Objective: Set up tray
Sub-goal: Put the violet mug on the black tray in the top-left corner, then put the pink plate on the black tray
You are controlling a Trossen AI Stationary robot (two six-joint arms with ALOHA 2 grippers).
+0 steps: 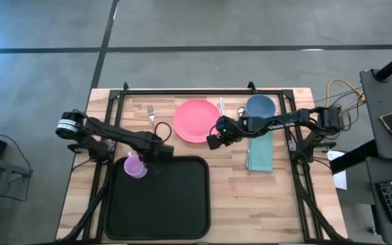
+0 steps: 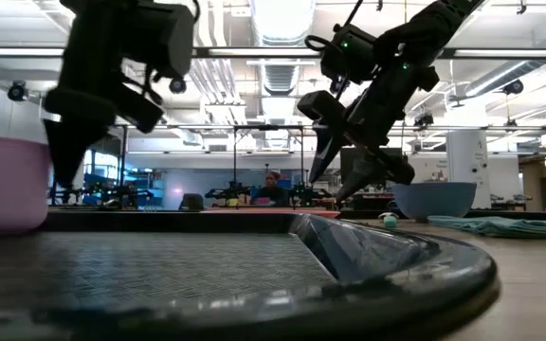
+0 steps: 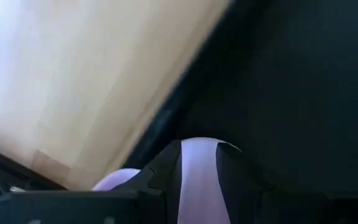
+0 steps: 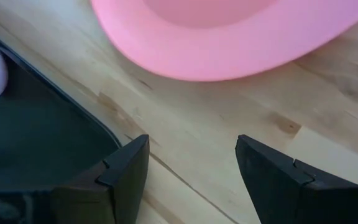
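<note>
The black tray point(image 1: 175, 211) lies at the table's near left and fills the foreground of the low view point(image 2: 254, 275). A purple cup point(image 1: 135, 167) point(image 2: 8, 185) stands upright in the tray's far left corner. My left gripper point(image 1: 154, 151) point(image 3: 197, 174) points down at the cup's right side, shut on it. The pink plate point(image 1: 197, 121) point(image 4: 229, 37) lies on the wood beyond the tray. My right gripper point(image 1: 213, 141) point(image 4: 191, 168) point(image 2: 354, 175) hovers open above the bare wood between the plate's near edge and the tray's far right corner point(image 4: 36, 130). My left gripper comes from above, pointing down, and has the purple cup's wall point(image 3: 197, 186) between its two fingers, on the cup's right side. One finger point(image 2: 64, 166) shows outside the cup; the wall hides the other. The cup stands upright on the tray.
A blue bowl point(image 1: 259, 107) point(image 2: 434, 199) stands far right, with a folded teal cloth point(image 1: 259, 151) nearer than it. A fork point(image 1: 151, 112) lies left of the plate and another utensil point(image 1: 222, 105) right of it. The tray floor right of the cup is bare.
</note>
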